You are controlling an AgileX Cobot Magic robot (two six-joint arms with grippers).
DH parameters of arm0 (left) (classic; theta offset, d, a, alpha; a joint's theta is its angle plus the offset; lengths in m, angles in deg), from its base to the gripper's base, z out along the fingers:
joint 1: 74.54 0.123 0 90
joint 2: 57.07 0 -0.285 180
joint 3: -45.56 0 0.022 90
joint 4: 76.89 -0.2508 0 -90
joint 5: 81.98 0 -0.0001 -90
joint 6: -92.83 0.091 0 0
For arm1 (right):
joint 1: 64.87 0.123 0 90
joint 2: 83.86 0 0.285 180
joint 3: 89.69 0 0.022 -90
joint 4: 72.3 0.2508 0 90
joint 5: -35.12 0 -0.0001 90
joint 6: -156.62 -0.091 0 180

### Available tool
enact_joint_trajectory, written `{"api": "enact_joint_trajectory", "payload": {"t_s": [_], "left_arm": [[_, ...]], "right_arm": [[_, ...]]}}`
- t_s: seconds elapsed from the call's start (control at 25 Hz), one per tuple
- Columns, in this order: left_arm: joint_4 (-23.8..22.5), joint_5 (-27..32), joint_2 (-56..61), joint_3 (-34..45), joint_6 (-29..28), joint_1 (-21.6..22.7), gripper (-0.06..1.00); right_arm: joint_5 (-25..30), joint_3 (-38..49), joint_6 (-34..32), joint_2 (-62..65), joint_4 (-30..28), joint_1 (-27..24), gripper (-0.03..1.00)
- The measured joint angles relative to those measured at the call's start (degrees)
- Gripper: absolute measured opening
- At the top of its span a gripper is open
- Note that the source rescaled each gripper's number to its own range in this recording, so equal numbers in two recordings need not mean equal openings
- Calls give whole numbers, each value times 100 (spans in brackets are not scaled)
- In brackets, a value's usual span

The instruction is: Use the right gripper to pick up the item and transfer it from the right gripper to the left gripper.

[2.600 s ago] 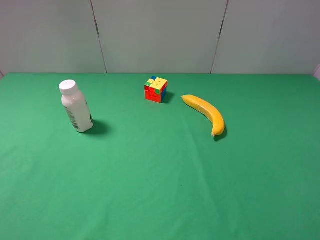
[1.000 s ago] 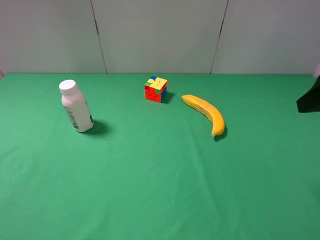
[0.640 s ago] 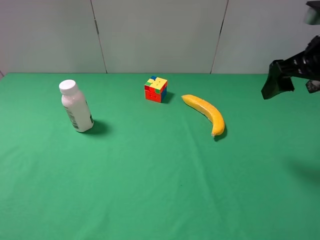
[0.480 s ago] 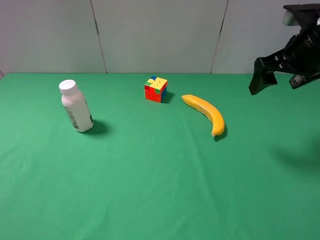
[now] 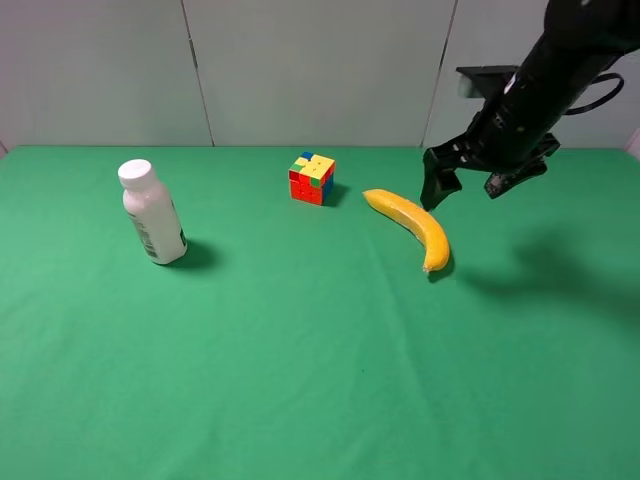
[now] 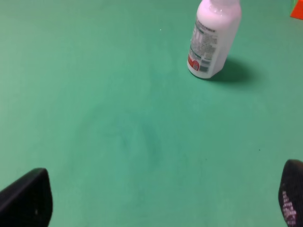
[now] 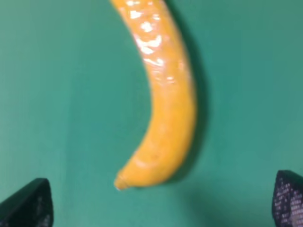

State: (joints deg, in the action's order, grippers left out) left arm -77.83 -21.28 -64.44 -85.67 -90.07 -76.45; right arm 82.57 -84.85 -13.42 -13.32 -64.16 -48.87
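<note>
High view: one banana [image 5: 410, 225], one white bottle [image 5: 152, 213], one puzzle cube [image 5: 312, 178], and one arm in sight. The banana lies flat on the green cloth [image 5: 300, 360], right of middle, with its curve bowing to the right. The right gripper [image 5: 468, 190] hangs above the cloth just beside the banana's far half, jaws spread wide, grasping nothing; its shadow falls to the banana's right. The cube sits near the banana's far end, to its left and apart from it. The bottle stands well apart at far left. The near half of the cloth is bare, and the far edge meets a grey wall [image 5: 320, 70]. Left wrist view: the left gripper [image 6: 158, 198] shows two tips [image 6: 23, 201] set wide apart, hand empty. One bottle [image 6: 213, 38] stands ahead across bare cloth, and an orange corner of the cube [image 6: 297, 9] sits at the frame edge. Right wrist view, a little blurred: one banana [image 7: 165, 109] lies on the cloth, one end toward the right gripper [image 7: 161, 203]. The tips [image 7: 28, 203] stand clear on either side, touching nothing.
</note>
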Motion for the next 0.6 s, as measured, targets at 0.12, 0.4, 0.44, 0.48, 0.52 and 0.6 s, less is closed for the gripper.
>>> {"api": "enact_joint_trajectory", "payload": {"t_s": [0.12, 0.4, 0.44, 0.48, 0.52, 0.6], "left_arm": [[0, 0, 0, 0, 0, 0, 93], [0, 0, 0, 0, 0, 0, 93], [0, 0, 0, 0, 0, 0, 93], [0, 0, 0, 0, 0, 0, 93], [0, 0, 0, 0, 0, 0, 93], [0, 0, 0, 0, 0, 0, 93]], "right_arm": [[-115, 0, -20, -270, 0, 169, 99], [-327, 0, -235, -807, -108, 281, 99], [-367, 0, -297, -862, -168, 281, 99], [-395, 0, -393, -892, -225, 281, 99], [-416, 0, -477, -940, -292, 281, 99], [-464, -7, -600, -1010, -418, 281, 99]]}}
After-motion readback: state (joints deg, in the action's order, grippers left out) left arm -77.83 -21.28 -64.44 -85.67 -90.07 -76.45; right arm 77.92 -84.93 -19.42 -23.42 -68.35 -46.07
